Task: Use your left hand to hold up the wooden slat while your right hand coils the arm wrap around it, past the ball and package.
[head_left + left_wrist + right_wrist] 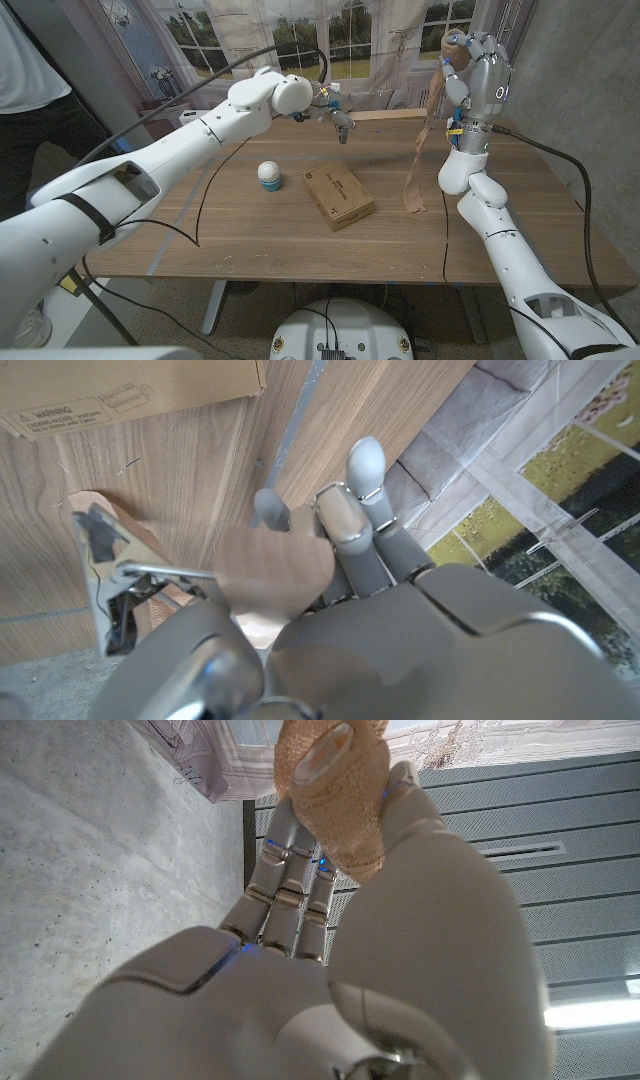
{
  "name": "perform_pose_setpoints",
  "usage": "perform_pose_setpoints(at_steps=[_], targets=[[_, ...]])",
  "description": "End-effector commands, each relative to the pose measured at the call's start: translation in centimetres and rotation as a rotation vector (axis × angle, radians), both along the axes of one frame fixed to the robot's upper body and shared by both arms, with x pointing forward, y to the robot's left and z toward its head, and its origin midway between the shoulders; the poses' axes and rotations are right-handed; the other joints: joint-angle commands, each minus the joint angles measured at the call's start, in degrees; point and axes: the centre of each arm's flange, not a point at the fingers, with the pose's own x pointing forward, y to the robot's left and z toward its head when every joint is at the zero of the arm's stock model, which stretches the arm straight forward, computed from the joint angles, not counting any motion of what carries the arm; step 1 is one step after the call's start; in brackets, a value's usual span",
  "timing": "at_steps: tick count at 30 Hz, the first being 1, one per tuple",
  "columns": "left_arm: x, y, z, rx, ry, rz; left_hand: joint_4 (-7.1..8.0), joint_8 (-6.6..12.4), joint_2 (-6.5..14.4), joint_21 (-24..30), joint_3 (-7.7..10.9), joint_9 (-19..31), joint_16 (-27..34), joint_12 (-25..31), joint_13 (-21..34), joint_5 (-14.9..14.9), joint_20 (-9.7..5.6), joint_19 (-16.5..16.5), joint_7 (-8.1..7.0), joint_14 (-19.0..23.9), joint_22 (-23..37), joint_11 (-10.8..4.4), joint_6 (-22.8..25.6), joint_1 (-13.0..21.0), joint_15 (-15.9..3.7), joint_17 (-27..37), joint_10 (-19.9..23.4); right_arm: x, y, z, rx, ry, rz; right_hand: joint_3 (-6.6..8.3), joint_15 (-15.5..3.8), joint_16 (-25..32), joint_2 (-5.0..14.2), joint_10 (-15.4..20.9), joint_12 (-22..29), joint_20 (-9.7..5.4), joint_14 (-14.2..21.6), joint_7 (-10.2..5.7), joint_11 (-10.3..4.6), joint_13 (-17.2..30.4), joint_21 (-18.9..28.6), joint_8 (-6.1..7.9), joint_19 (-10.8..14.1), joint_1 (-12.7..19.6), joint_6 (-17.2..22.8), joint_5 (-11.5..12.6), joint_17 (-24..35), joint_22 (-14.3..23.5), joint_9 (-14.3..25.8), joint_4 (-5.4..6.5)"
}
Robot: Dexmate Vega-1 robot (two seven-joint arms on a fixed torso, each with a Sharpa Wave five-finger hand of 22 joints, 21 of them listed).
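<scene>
In the head view, the left hand (338, 118) at upper middle is small and blurred, so its hold on the wooden slat (385, 114) cannot be told from there. In the left wrist view the cardboard package (130, 390) is cut off by the top edge. In the right wrist view the right hand (330, 920) hides much of the arm wrap (335, 795).

A lab or test room is suggested by a bare concrete wall (585, 70), a printed window backdrop (300, 40) and loose cables (200, 215).
</scene>
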Motion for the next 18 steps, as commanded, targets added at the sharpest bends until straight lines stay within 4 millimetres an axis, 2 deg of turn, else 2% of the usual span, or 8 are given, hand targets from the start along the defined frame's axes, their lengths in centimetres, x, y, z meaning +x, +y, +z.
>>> perform_pose_setpoints(at_steps=[1, 18], targets=[[-0.5, -1.1, 0.1, 0.079, -0.061, -0.002, 1.81, 0.65, 0.7, 0.6, 2.07, 0.2, 0.0, 0.2, 0.1, -0.1, -1.32, 0.2, 1.97, 0.4, 0.3, -0.01, -0.6, 0.0, -0.12, 0.0, 0.5, -0.3, 0.4, 2.1, -0.019, -0.04, 0.005, 0.99, -16.82, -0.2, 10.88, 10.8, -0.2, -7.08, 15.6, 6.31, -7.59, 0.2, 0.3, 0.05, -0.7, 10.3, 6.8, 1.4, 0.5, 0.1, 0.2, 1.07], [-0.5, -2.7, 0.0, 0.168, -0.094, -0.032, 2.01, 0.97, 0.9, 0.8, 2.2, -0.2, -0.1, 0.2, 0.1, -0.4, -1.27, 0.0, 1.75, 0.3, -0.3, -0.3, -0.7, -0.2, -0.11, 0.0, 0.2, -1.3, 0.4, 5.1, -0.017, -0.099, 0.005, 0.93, -16.81, -1.1, 10.86, 11.1, -0.4, -7.07, 16.1, 6.17, -7.57, 0.3, 0.6, -0.12, -0.9, 10.2, 7.0, 1.4, 1.2, 0.1, 0.2, 1.05]])
